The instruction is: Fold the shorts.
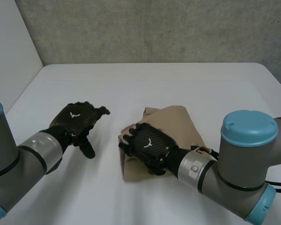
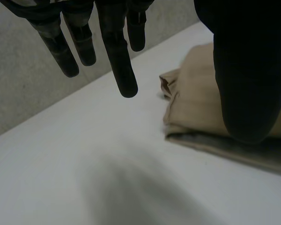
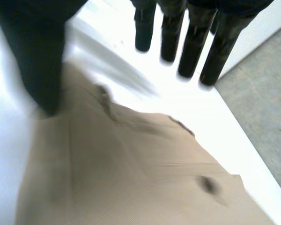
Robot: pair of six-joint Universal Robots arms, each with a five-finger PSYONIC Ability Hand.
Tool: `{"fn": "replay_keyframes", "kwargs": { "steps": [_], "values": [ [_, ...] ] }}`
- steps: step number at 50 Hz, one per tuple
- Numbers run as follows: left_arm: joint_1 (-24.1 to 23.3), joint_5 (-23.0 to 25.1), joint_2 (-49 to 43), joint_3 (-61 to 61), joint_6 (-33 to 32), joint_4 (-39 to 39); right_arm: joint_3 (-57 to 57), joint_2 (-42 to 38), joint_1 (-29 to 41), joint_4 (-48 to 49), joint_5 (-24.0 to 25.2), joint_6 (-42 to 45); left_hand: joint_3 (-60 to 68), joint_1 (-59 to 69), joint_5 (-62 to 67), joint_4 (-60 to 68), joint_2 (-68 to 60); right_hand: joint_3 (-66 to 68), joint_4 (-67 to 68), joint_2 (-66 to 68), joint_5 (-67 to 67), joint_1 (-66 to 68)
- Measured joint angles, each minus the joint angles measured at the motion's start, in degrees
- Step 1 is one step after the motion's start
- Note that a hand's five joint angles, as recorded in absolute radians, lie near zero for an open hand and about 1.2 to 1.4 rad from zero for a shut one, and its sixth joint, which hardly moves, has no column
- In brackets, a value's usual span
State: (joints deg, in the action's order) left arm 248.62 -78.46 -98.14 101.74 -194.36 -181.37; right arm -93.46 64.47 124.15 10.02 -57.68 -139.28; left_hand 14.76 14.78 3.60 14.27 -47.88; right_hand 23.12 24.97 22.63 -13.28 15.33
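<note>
Shorts (image 1: 178,123) on table (image 1: 154,84) | left hand (image 1: 77,120) unclenched, beside | right hand (image 1: 148,143) unclenched, over

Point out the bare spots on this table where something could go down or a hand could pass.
Bare: the far table between the shorts and the wall, and the strip between the left hand and the shorts, likely passable. Crowded: the shorts' near side, where the right hand sits over them.
</note>
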Motion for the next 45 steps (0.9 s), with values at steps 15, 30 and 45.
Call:
{"fn": "replay_keyframes", "kwargs": {
  "steps": [15,30,45],
  "values": [
    [-11.38,-3.24,-11.46,-18.51,10.07,-0.57,0.02,10.15,-10.96,0.31,-6.96,-29.88,0.00,0.00,0.00,0.00,0.00,-11.02,-11.82,-10.19,9.75,-3.85],
    [-20.36,-21.17,-33.60,-31.08,14.81,0.79,10.57,-7.51,-13.01,-10.75,-14.98,-20.82,0.00,0.00,0.00,0.00,0.00,-11.02,-11.82,-10.19,9.75,-3.85],
    [-21.11,-21.46,-28.28,-29.16,13.38,5.93,14.97,-5.71,-11.31,-13.84,-20.73,-17.57,-1.04,-2.94,-0.11,-1.15,0.00,-11.02,-11.83,-10.19,10.50,-5.86]
  ]
}}
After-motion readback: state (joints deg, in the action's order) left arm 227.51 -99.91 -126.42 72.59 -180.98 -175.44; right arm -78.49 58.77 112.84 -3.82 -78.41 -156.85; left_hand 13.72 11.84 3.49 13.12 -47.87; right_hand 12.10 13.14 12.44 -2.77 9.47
